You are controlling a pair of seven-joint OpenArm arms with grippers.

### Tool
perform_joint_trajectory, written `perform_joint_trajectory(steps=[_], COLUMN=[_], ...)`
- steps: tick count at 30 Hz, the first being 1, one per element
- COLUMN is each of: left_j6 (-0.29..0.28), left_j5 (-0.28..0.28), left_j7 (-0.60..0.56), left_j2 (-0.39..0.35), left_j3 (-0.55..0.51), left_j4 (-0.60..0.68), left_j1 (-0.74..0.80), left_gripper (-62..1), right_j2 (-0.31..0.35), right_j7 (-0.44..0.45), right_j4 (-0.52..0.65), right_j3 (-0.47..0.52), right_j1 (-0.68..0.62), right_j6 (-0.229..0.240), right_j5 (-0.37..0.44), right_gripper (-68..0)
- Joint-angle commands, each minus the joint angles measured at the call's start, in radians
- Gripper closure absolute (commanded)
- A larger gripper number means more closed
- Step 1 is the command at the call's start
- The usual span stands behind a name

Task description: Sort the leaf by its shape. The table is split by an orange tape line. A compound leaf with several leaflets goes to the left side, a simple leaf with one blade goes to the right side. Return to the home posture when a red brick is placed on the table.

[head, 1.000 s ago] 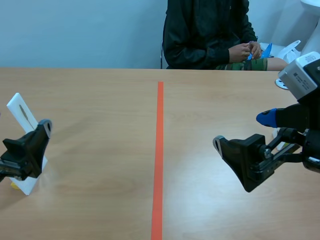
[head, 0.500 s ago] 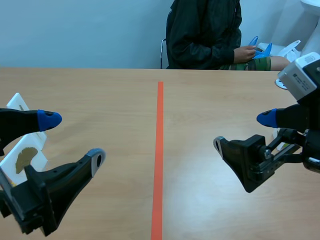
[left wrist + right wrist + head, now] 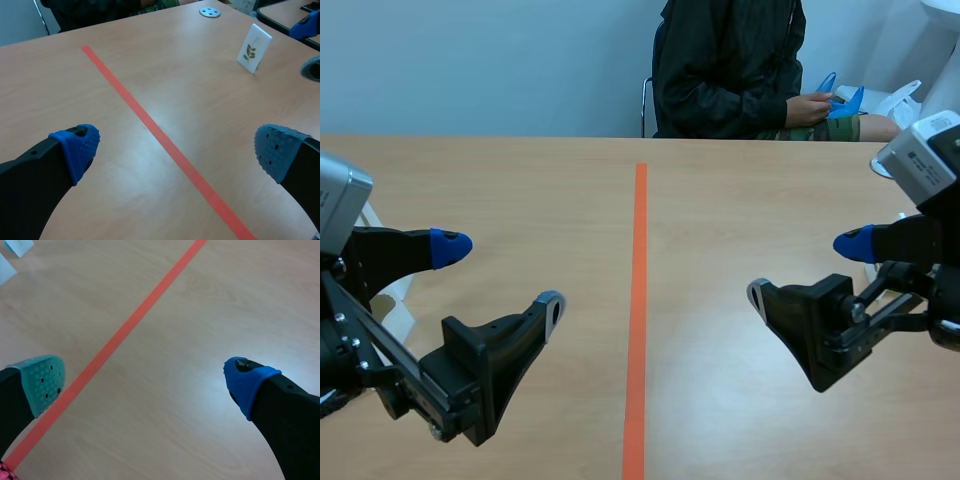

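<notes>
A white card (image 3: 254, 48) with a compound leaf of several leaflets stands on the table's right side, beyond the tape line (image 3: 165, 140), close to the right arm's fingers. A second white card (image 3: 396, 296) stands at the far left, mostly hidden behind my left arm; its leaf is covered. My left gripper (image 3: 500, 275) hangs open over the left half, holding nothing. My right gripper (image 3: 807, 268) is open over the right half, also holding nothing. In the wrist views each gripper, left (image 3: 175, 147) and right (image 3: 145, 384), shows only bare table and tape between its pads.
The orange tape line (image 3: 638, 300) runs down the table's middle. A small metal disc (image 3: 209, 11) lies near the far right edge. A person (image 3: 730, 70) sits across the table holding something blue.
My left arm has risen from beside the left card and swung toward the middle, its fingers now wide apart. The right arm has barely moved. The person shifted slightly.
</notes>
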Motion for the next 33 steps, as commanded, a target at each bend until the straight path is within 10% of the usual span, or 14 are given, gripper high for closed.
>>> perform_joint_trajectory(steps=[1,33], left_j6=[-0.004,-0.004], left_j5=[-0.006,-0.018], left_j7=[-0.012,0.061], left_j2=[0.005,0.004], left_j3=[-0.003,-0.003], left_j4=[0.007,0.007], left_j1=[0.005,0.006], left_gripper=[-62.3,-62.3], right_j2=[0.011,0.011], right_j7=[0.008,0.062], right_j4=[0.038,0.06], right_j3=[0.029,0.053], right_j1=[-0.018,-0.068], right_j6=[0.001,0.003], right_j5=[0.015,0.011], right_gripper=[-67.9,-67.9])
